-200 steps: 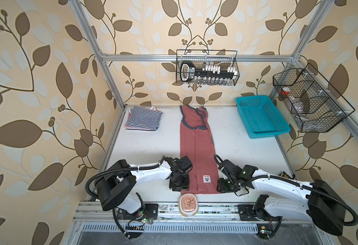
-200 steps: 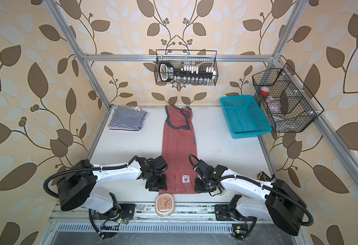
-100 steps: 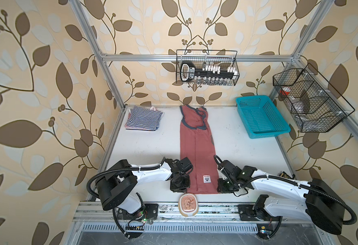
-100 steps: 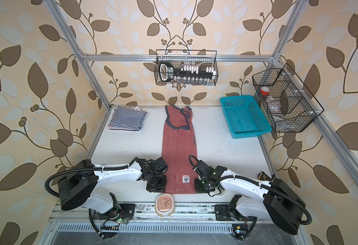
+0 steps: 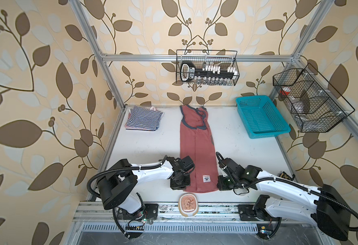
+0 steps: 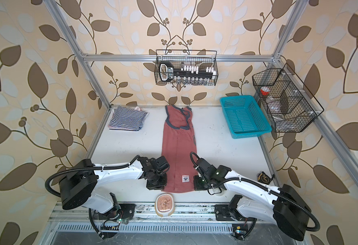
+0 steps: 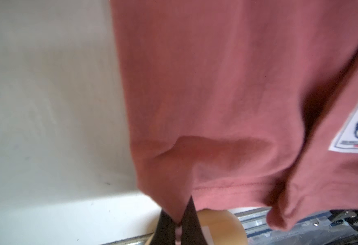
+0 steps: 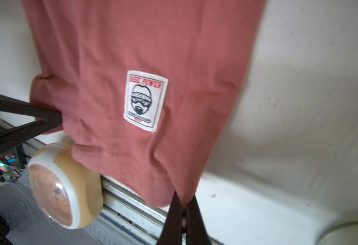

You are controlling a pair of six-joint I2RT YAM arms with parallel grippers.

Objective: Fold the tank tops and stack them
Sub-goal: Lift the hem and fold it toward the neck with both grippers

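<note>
The left gripper and right gripper are each clamping tight on a hem corner of the dusty red tank top, which is stretching flat away from both; folded striped tank tops are lying well beyond the left gripper.

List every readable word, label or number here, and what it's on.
"BASIC POWER": red letters on the white rectangular patch near the hem of the dusty red fabric tank top.
Patch's lower lines: too blurred to read.
Labels on the black handheld device in the black wire basket: too small to read.
</note>
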